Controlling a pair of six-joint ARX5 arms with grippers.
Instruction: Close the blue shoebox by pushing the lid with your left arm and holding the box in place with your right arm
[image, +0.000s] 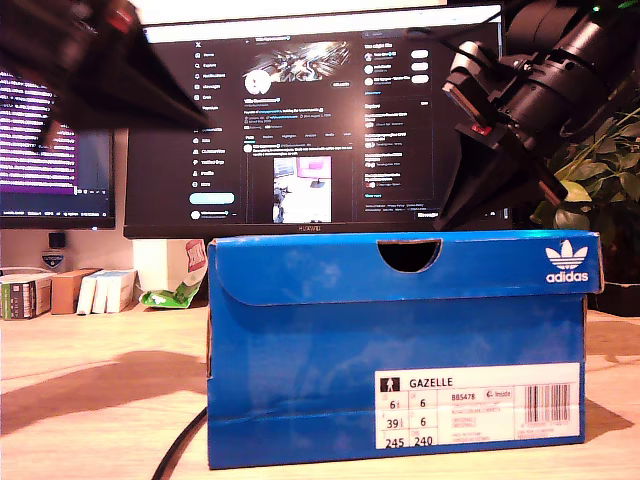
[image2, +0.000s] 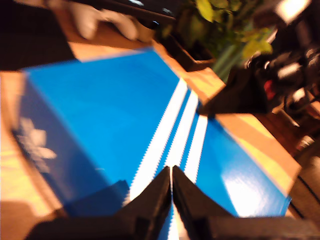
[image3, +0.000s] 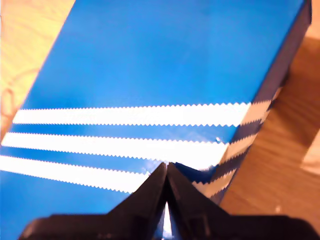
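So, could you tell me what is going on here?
My two arms are working on a blue shoebox standing on the wooden desk. Its lid looks folded down over the box. My second hand, shut, has its tip at the lid's top towards the exterior view's right. My first hand, also shut, hangs above the lid on that view's left.

shoebox (image: 400, 340): blue | lid (image3: 150, 65): three white serrated stripes | label (image: 478, 406): white, black print

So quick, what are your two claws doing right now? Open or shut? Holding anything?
My first gripper: shut, holding nothing, over the blue shoebox lid.
My second gripper: shut, holding nothing, tips at the lid's white stripes.
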